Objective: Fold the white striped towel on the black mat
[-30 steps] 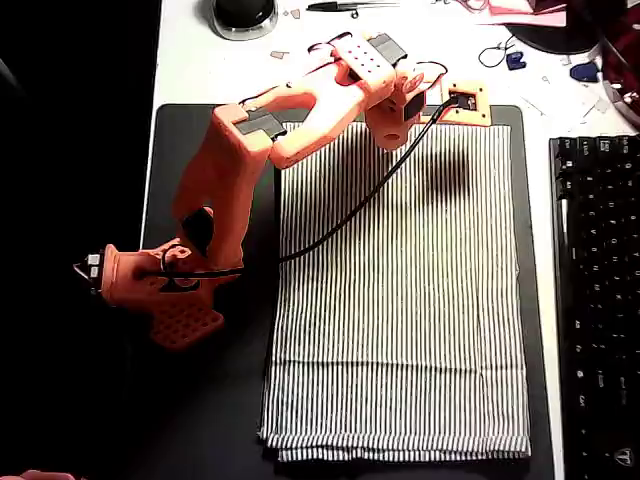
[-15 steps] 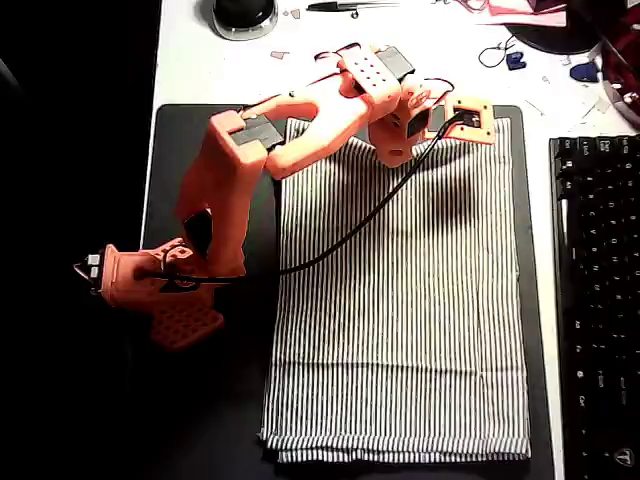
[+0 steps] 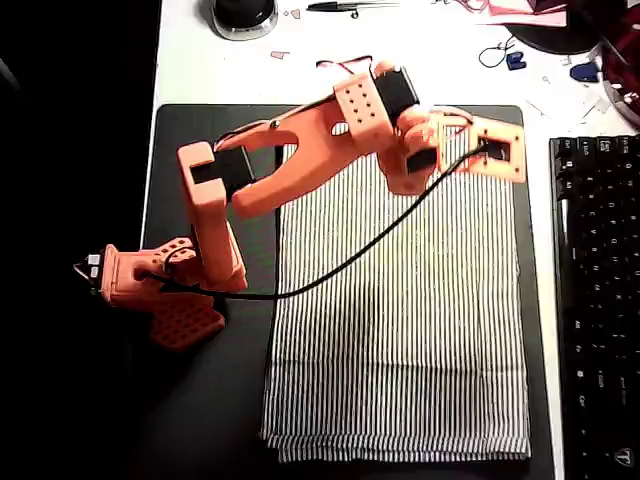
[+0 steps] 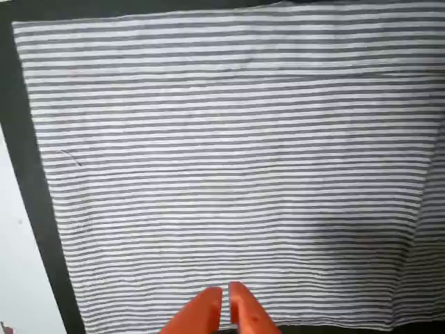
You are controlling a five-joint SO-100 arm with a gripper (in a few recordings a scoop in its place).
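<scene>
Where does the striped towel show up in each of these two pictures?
Overhead view: the white striped towel lies flat in the middle and right of the picture, on the black mat, stripes running up and down.
Wrist view: the towel covers nearly the whole picture, stripes running sideways.
Shared landmark: the orange gripper, over the towel's edge.

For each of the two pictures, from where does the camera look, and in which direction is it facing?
Overhead view: fixed above the desk, facing straight down on the black mat, the white striped towel, the keyboard at the right; the whole orange arm shows.
Wrist view: rides on the arm, looking down along the hand at the towel; two orange fingertips show at the bottom edge, nearly together.
Shared: both show the towel lying flat on the mat, with white desk beyond the mat's edge.
</scene>
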